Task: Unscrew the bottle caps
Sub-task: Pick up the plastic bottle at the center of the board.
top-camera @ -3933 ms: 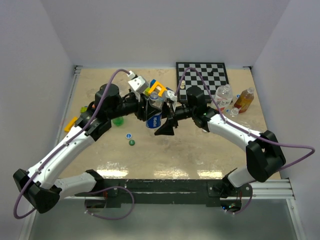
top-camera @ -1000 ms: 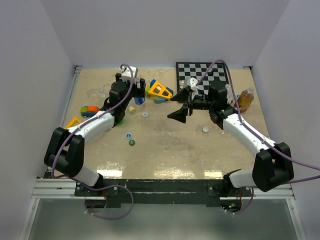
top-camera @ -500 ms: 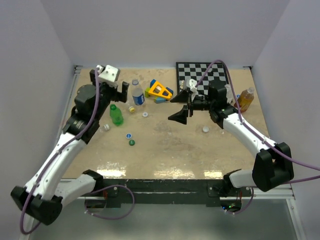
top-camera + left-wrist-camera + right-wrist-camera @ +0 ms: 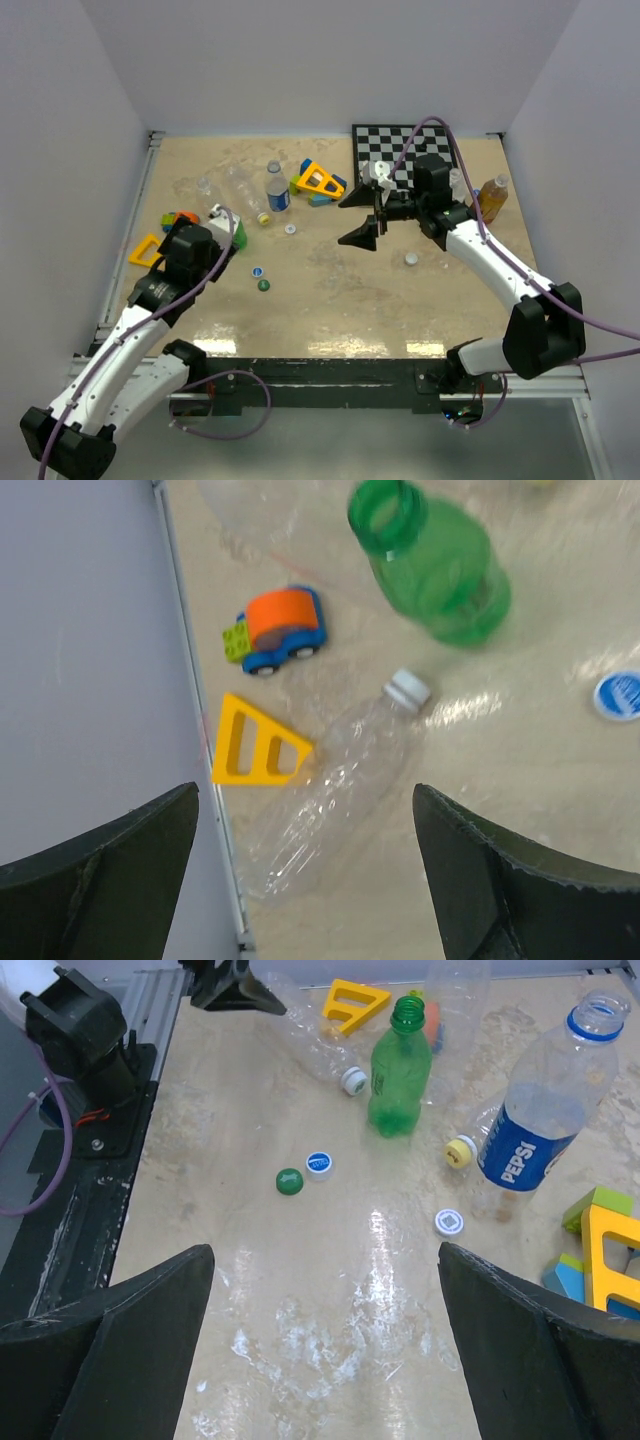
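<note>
left hand (image 4: 305, 792) spread wide, nothing between its fingers. it hangs over a crushed clear bottle (image 4: 330, 800) lying flat on the bench (image 4: 340, 300), and that bottle's white cap (image 4: 408, 689) is on its neck, pointing to 1 o'clock in the wrist view. at 12 o'clock from there is the green bottle (image 4: 440, 565), mouth open, no cap. a toy car (image 4: 280, 630) and a yellow triangle block (image 4: 255, 750) sit by the left rail.

right hand (image 4: 358, 217) is wide too and empty, up in the air just left of the chessboard (image 4: 405, 145).

loose caps in the top view: a blue cap (image 4: 257, 270) and a green cap (image 4: 264, 285) close together at 8 o'clock from the bench's middle, and a white cap (image 4: 290, 228) and a yellow cap (image 4: 264, 218) at 10 o'clock beside the pepsi bottle (image 4: 277, 190), which stands upright and uncapped. whether the yellow one is loose i cannot tell. one more white cap (image 4: 410, 259) lies alone at 4 o'clock from the right hand. an amber bottle (image 4: 490, 197) stands at the right edge.
</note>
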Motion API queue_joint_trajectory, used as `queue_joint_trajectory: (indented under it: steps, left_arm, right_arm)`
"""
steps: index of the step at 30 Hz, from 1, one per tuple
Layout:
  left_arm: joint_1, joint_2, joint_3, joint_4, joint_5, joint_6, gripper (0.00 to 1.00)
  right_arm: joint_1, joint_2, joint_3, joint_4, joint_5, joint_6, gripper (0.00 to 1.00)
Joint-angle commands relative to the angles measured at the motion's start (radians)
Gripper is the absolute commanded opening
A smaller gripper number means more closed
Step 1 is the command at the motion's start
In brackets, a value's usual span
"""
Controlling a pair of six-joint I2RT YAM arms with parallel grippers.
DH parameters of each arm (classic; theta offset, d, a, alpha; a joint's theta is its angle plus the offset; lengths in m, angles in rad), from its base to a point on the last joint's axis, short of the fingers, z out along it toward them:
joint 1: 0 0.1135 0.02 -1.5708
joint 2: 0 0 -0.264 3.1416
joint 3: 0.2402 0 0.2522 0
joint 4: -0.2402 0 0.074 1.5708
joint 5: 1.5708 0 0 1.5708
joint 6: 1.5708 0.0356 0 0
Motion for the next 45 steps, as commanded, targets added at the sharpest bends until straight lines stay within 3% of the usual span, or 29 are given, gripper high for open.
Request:
queue_joint_trajectory:
  steps: [1,7,12,17,27,32,38,45]
  left_arm:
    - [0.003,0.003,-0.072,0.003,-0.079,0.139,0.92]
    - [0.021,0.102,-0.190,0.150,-0.057,0.215,0.92]
    - [0.101,0.170,-0.237,0.249,0.122,0.263,0.91]
    - [0.185,0.167,-0.250,0.287,0.217,0.217,0.90]
    - [0.310,0.149,-0.329,0.436,0.190,0.225,0.88]
    - [0.322,0.236,-0.385,0.532,0.209,0.275,0.86]
    - [0.334,0.438,-0.278,0.471,0.314,0.255,0.77]
    - [0.342,0.410,-0.280,0.415,0.368,0.208,0.69]
  right_arm:
    - [-0.001,-0.043,0.015,0.003,-0.034,-0.020,0.98]
    - [-0.001,-0.039,0.005,0.029,-0.059,0.009,0.98]
    - [-0.001,-0.037,0.003,0.039,-0.068,0.021,0.98]
    - [-0.001,-0.051,0.000,0.042,-0.070,0.023,0.98]
    - [-0.003,-0.060,-0.012,0.081,-0.071,0.052,0.98]
    - [-0.003,-0.063,-0.014,0.082,-0.076,0.052,0.98]
    - [-0.010,-0.079,-0.017,0.092,-0.080,0.058,0.98]
    - [-0.010,-0.079,-0.017,0.092,-0.085,0.056,0.98]
